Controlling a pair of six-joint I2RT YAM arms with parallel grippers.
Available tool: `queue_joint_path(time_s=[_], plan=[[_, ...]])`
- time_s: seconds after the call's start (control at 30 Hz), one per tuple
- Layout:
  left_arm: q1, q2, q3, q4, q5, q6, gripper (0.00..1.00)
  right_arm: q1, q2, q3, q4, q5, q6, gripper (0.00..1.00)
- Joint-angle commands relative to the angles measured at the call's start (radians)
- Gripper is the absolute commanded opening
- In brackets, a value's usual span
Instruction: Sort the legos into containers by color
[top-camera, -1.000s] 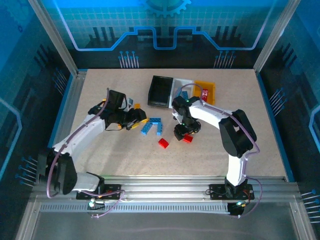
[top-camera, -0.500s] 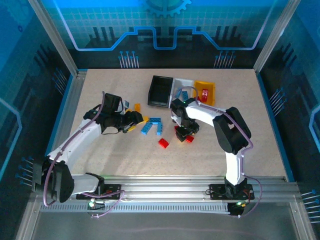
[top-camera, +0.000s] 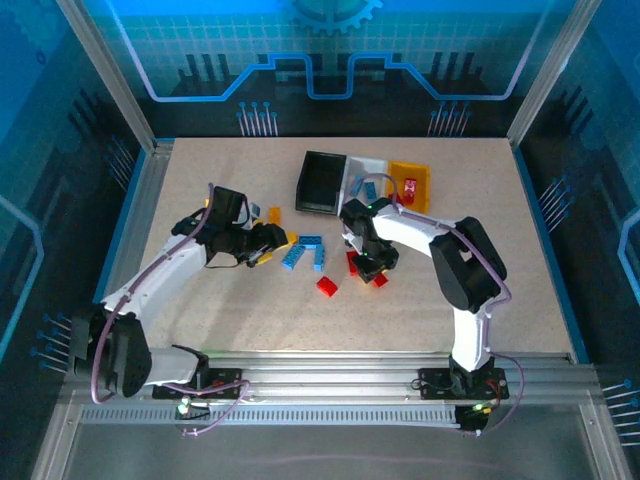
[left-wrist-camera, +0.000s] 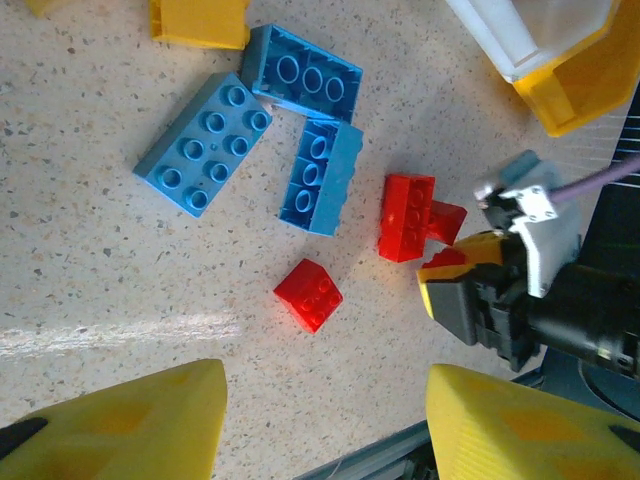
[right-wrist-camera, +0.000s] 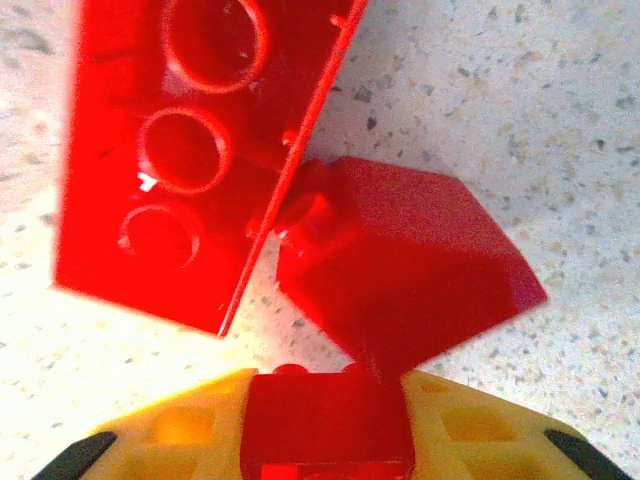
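My right gripper (right-wrist-camera: 328, 395) is shut on a small red lego (right-wrist-camera: 330, 430) that fills the gap between its yellow fingers. Just beyond it lie a sloped red lego (right-wrist-camera: 410, 260) and a long red lego (right-wrist-camera: 200, 150) upside down. From above, the right gripper (top-camera: 367, 266) is low over these, in front of the containers: black (top-camera: 322, 183), white (top-camera: 362, 166), yellow-orange (top-camera: 412, 173). My left gripper (left-wrist-camera: 325, 420) is open with nothing between its fingers, above the table. Beyond it lie three blue legos (left-wrist-camera: 205, 145) and a red one (left-wrist-camera: 308, 294).
A yellow lego (left-wrist-camera: 200, 20) lies past the blue ones. Two blue bricks lie in the white bin and a red one (top-camera: 409, 186) in the yellow-orange bin. Metal rails (top-camera: 330, 385) run along the near edge.
The right gripper's fingers have closed on the small red lego. The left arm has shifted slightly and its fingers have stayed apart.
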Motion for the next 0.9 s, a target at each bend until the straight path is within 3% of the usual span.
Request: queue_joint_path(time_s=[0.0, 0.23, 0.53, 0.7, 0.87], plan=[[0.01, 0.017, 0.012, 0.008, -0.004, 0.013, 0.56, -0.015, -0.083, 0.038, -0.055, -0.059, 0.025, 0.32], [0.01, 0.036, 0.027, 0.008, 0.001, 0.011, 0.56, -0.182, -0.124, 0.182, -0.045, -0.218, 0.11, 0.33], [0.01, 0.004, 0.017, -0.048, -0.001, 0.025, 0.56, -0.419, 0.023, 0.391, 0.086, -0.375, 0.356, 0.32], [0.009, -0.038, -0.01, -0.083, -0.015, 0.034, 0.56, -0.504, 0.116, 0.439, 0.118, -0.365, 0.453, 0.32], [0.009, -0.064, -0.043, -0.099, -0.025, 0.038, 0.57, -0.517, 0.202, 0.513, 0.085, -0.338, 0.441, 0.35]])
